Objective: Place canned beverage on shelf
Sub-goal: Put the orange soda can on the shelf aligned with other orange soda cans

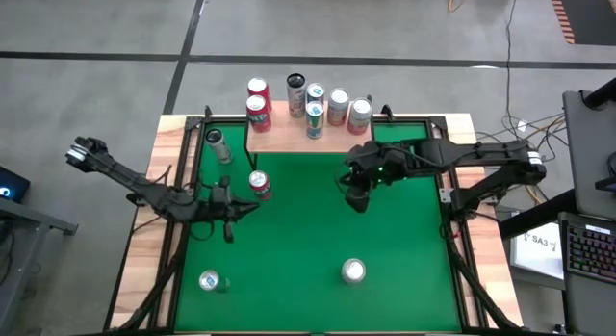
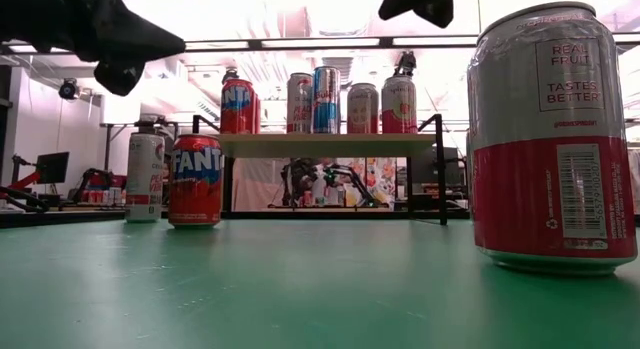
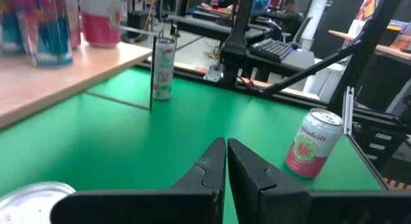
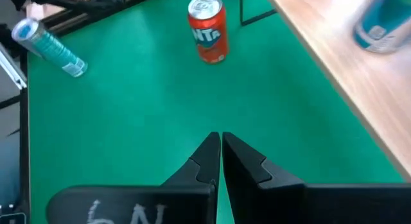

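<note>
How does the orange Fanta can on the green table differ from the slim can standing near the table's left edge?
The Fanta can is orange-red and of the usual stout shape, while the slim can is narrower, with a pale body. The Fanta can stands on the green mat just in front of the shelf, at its left corner; the slim can stands further left, beside the shelf, near the wooden border. Both stand upright on the table, and neither gripper touches them.

1. My two arms are dark, slim, jointed links.
2. My left gripper (image 3: 226, 161) has black, tapered, stepped fingers.
3. My right gripper (image 4: 220, 157) matches, white scrawl marking its body.
</note>
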Tool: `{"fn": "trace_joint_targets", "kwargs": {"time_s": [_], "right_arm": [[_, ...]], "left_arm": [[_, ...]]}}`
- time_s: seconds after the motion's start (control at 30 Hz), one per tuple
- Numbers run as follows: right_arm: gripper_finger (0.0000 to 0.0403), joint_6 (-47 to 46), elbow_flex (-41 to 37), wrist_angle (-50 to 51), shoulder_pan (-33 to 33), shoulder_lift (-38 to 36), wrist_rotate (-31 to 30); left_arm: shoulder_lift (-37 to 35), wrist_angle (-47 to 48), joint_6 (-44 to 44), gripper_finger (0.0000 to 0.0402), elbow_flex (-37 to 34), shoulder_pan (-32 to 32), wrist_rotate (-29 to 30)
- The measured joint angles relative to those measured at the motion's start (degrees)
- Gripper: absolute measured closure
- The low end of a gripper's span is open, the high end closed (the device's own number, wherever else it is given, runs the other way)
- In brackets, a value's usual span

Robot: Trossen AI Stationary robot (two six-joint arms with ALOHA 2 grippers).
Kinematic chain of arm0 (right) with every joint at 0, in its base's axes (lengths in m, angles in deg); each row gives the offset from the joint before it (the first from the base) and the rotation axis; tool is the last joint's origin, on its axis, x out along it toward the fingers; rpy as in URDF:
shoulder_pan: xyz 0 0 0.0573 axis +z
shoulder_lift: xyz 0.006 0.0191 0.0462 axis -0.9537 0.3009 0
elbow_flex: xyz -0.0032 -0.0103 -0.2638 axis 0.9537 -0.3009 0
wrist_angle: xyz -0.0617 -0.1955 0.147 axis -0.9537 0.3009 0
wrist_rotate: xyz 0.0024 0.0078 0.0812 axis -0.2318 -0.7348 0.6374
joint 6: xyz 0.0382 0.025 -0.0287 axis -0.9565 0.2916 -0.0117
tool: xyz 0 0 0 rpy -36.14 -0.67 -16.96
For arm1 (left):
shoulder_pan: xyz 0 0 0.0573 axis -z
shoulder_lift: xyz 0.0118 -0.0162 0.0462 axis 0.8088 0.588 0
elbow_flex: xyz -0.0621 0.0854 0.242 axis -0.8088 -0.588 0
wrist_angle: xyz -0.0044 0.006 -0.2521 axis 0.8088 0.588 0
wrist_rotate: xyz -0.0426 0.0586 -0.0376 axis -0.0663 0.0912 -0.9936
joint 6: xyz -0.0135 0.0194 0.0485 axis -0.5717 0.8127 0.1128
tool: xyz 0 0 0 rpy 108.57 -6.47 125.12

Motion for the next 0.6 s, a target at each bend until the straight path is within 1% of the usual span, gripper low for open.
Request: {"fn": "trace_joint_targets", "kwargs": {"time_s": [0.1,0.23,0.3,0.5,0.6], "right_arm": [[0.0394,0.48,0.0,-0.02,0.21,1.36,-0.01],[0.0394,1.6,0.0,-0.1,0.13,3.47,-0.07],[0.0394,2.55,0.0,-0.1,0.13,4.26,-0.09],[0.0394,3.96,0.0,-0.37,0.13,5.31,-0.09],[0.0394,6.05,-0.39,-4.17,0.28,5.31,-1.64]], "left_arm": [[0.98,1.07,-1.72,0.0401,0.0,0.0,0.29],[1.94,7.02,-6.71,0.0401,0.0,0.0,6.21],[2.51,8.59,-8.12,0.0401,0.0,-0.02,7.78],[4.34,8.38,-8.14,0.0401,0.0,0.0,7.57],[5.06,8.26,-8.49,0.0401,0.0,0.0,7.57]]}}
